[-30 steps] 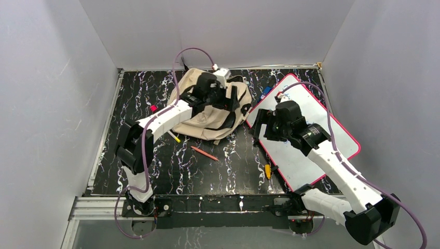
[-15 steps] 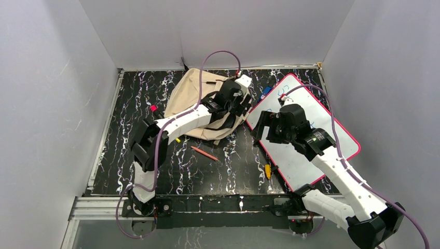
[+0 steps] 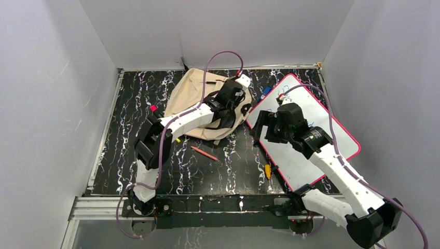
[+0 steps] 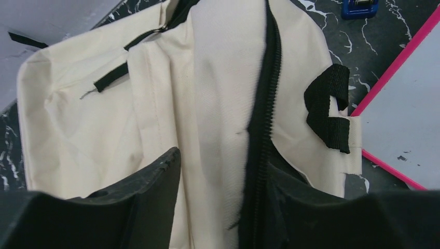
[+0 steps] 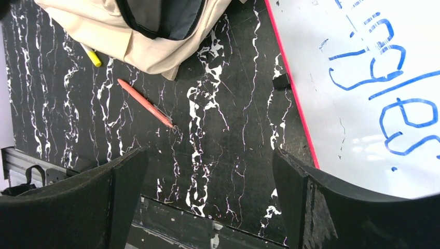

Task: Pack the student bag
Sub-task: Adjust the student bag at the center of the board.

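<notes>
This looks like a robot lab: plain grey walls [image 3: 52, 104] box in a black table [image 3: 228, 171], with a left arm [image 3: 181, 119] and a right arm [image 3: 337, 166] bolted on.

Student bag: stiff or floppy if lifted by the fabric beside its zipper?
Probably floppy: the student bag lies creased and slumped, so it would likely sag. It looks fairly flat, so probably light.

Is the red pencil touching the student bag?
Apart. The right wrist view shows bare table between the red pencil and the student bag.
</notes>
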`<state>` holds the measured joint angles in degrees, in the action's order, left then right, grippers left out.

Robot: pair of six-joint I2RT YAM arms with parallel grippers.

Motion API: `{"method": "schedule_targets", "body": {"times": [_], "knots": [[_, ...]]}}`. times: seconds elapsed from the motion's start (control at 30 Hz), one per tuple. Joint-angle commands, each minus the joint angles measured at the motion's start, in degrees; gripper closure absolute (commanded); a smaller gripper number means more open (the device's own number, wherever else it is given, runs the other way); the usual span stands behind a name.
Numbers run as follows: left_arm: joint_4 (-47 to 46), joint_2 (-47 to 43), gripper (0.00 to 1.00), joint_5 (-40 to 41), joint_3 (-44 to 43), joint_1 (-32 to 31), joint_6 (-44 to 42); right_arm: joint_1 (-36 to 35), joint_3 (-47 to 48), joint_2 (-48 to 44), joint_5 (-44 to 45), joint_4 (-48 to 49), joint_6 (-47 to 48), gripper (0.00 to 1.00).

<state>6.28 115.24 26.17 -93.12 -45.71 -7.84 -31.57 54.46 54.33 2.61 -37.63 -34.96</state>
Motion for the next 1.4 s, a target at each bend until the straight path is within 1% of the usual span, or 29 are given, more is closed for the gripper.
{"method": "schedule_targets", "body": {"times": [0.0, 0.07, 0.2, 0.33, 0.5, 0.67, 0.77, 0.93, 1.13, 1.2, 1.23, 1.27, 1.37], "knots": [[-2.6, -5.6, 0.59, 3.3, -0.2, 0.0, -0.5, 0.2, 0.6, 2.8, 0.5, 3.3, -0.7, 0.03], [-3.0, -6.0, 0.67, 4.2, 0.8, 0.1, -0.7, 0.1, 1.3, 4.7, 1.4, 4.1, -0.6, 0.04], [-3.1, -6.8, 0.76, 4.8, 2.7, 0.9, 0.5, 0.1, 3.6, 9.3, 2.0, 5.9, 0.5, 0.07], [-2.1, -8.9, 0.86, 0.0, 5.0, 3.9, 5.4, 0.2, 6.1, 14.1, 3.1, 8.7, 1.8, 0.12], [-2.4, -11.9, 1.0, -7.7, 8.4, 8.1, 11.8, 0.2, 9.7, 20.8, 3.8, 14.0, 3.0, 0.14], [-3.5, -13.8, 1.0, -14.3, 11.1, 11.0, 16.0, 0.2, 15.6, 29.9, 5.8, 17.5, 5.0, 0.14], [-3.8, -14.0, 1.0, -15.7, 11.4, 11.4, 16.7, 0.2, 19.9, 36.0, 6.0, 18.6, 6.1, 0.15], [-4.2, -14.2, 1.0, -16.8, 11.8, 12.0, 18.1, 0.2, 26.8, 45.5, 6.5, 18.8, 7.6, 0.21], [-4.4, -14.4, 1.0, -17.7, 12.5, 12.6, 19.1, 0.1, 32.7, 54.2, 6.7, 18.4, 8.6, 0.32], [-4.4, -14.5, 1.0, -18.0, 12.4, 12.7, 19.1, 0.1, 34.1, 56.3, 7.8, 18.0, 8.7, 0.38], [-4.4, -14.4, 1.0, -18.1, 12.2, 12.7, 19.1, 0.1, 34.9, 57.3, 8.2, 17.7, 8.8, 0.41], [-4.2, -14.4, 1.0, -18.2, 12.1, 12.8, 19.1, 0.1, 35.7, 58.1, 8.4, 17.3, 8.8, 0.47], [-4.0, -14.3, 1.0, -19.1, 11.8, 12.8, 19.2, 0.1, 36.7, 58.5, 8.3, 16.5, 8.7, 0.68]]}}
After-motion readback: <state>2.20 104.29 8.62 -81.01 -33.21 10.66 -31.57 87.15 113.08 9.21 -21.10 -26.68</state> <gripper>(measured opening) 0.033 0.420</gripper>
